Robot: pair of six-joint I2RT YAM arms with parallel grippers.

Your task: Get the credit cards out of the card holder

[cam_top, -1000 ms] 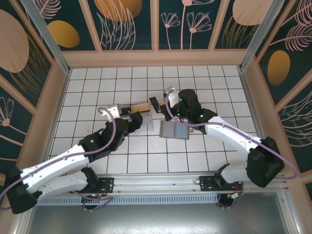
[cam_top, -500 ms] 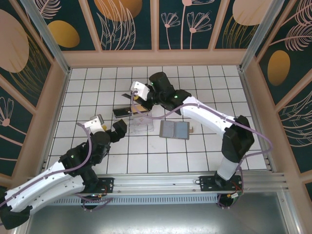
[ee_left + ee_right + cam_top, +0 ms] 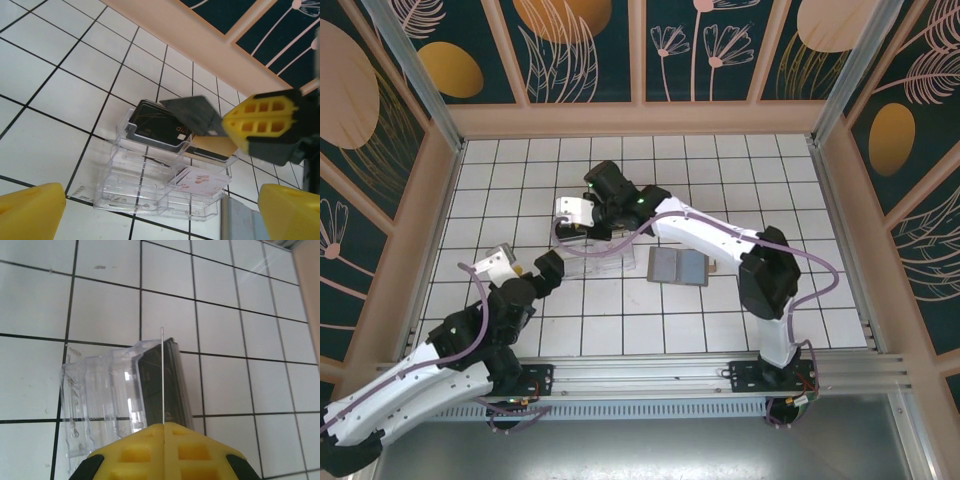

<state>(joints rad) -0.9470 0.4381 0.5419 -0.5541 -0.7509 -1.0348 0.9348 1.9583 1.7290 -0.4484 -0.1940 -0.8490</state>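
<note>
We saw the right hand (image 3: 162, 432) clenched on a grey credit card (image 3: 162, 375) over the card holder (image 3: 100, 395), the left hand (image 3: 160, 212) released wide.

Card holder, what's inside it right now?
In the card holder, dark cards stand in the back slot, and a pale patterned card lies in a front pocket. The right gripper, shut on a grey card, covers part of the back row.
</note>
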